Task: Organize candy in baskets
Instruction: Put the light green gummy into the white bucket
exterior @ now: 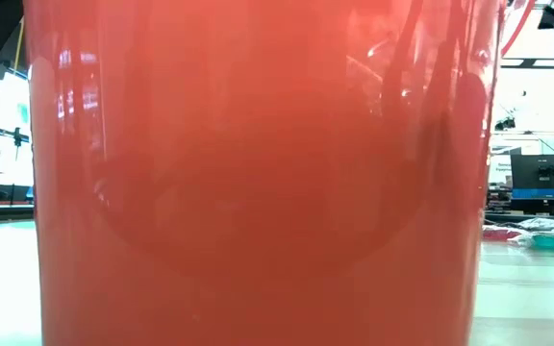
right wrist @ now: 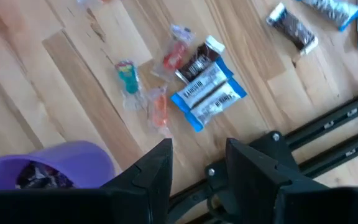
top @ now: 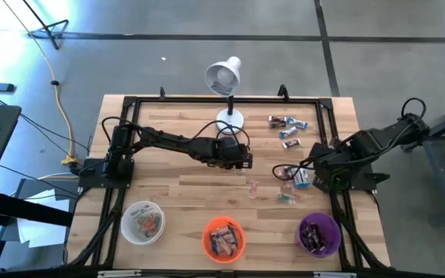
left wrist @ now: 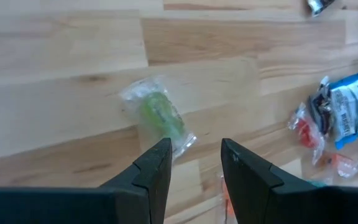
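Loose wrapped candy lies on the wooden table: a green piece in clear wrap (left wrist: 157,115) just beyond my left gripper (left wrist: 194,149), and a cluster with a blue piece (right wrist: 207,93), a dark piece (right wrist: 197,59) and red and orange ones (top: 293,176) below my right gripper (right wrist: 197,149). More candy (top: 284,123) lies at the far right. Along the near edge stand the white basket (top: 143,222), the orange basket (top: 223,238) and the purple basket (right wrist: 55,165), each with candy in it. Both grippers are open with nothing between their fingers. My left gripper (top: 244,160) hangs over the table's middle, my right gripper (top: 313,176) near the right edge.
A white desk lamp (top: 226,85) stands at the table's far middle, right behind my left arm. A black frame rail (right wrist: 328,124) runs along the table's right edge. The orange basket's wall (exterior: 258,173) fills the low view. Bare wood lies at the table's left.
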Controlling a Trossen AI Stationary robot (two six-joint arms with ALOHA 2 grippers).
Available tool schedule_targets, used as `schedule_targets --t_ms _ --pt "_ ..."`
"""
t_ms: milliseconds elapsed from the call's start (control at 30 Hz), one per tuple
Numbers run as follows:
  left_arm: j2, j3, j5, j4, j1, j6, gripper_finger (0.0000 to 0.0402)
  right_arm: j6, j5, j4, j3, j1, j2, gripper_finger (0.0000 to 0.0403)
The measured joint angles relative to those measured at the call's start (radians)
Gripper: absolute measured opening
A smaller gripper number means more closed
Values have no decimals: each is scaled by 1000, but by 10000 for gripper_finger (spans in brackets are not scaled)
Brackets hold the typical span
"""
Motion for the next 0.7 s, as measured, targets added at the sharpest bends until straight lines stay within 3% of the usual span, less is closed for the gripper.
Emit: schedule_targets --t_ms 367,700 --pt "59 1 28 23 -1 -99 126 15 -52 1 -141 0 -168 144" --pt "92 32 38 11 15 -126 126 -11 -71 0 -183 0 -220 144"
